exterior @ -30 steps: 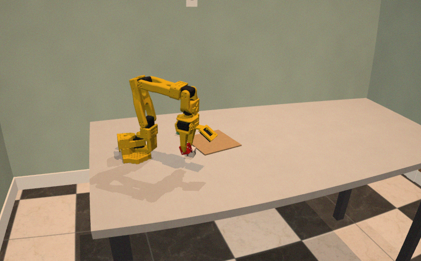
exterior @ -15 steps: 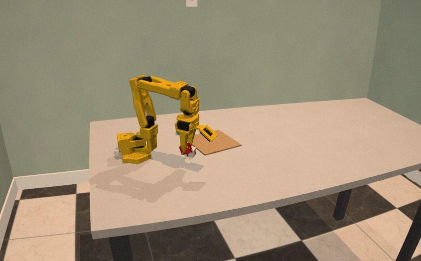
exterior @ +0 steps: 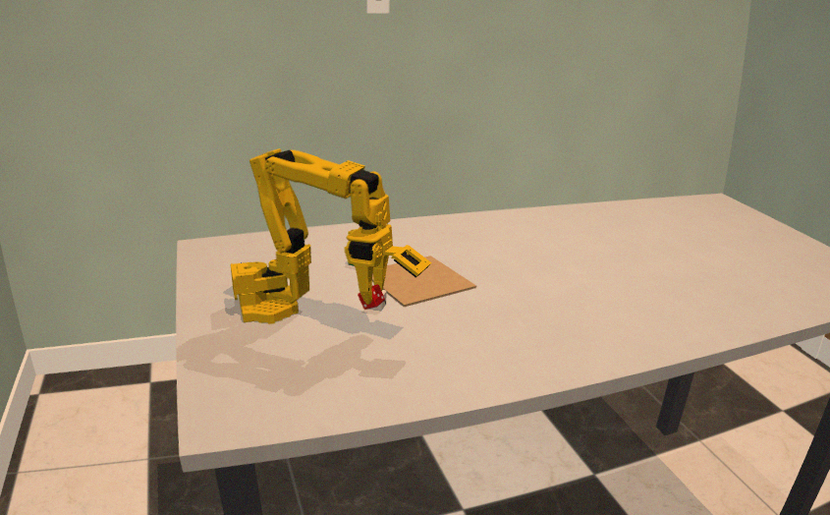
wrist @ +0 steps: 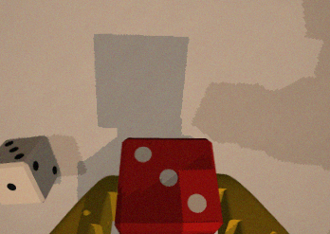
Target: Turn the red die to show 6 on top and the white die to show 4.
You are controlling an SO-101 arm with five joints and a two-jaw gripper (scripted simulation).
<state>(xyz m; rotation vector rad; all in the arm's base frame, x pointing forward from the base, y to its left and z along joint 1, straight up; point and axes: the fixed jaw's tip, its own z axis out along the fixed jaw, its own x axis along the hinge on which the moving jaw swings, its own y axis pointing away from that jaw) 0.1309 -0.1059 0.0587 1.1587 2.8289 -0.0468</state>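
My yellow gripper (exterior: 371,295) points down and is shut on the red die (exterior: 373,298), holding it just above the table, to the left of the brown mat (exterior: 426,281). In the wrist view the red die (wrist: 168,190) sits between my two fingers, and its face towards the camera shows three pips. The white die (wrist: 27,171) lies on the bare table at the left edge of the wrist view. The green die is hidden behind my arm in the exterior view.
The arm's base (exterior: 267,291) stands on the table left of the gripper. The table's left edge is close to the base. The mat has nothing on it.
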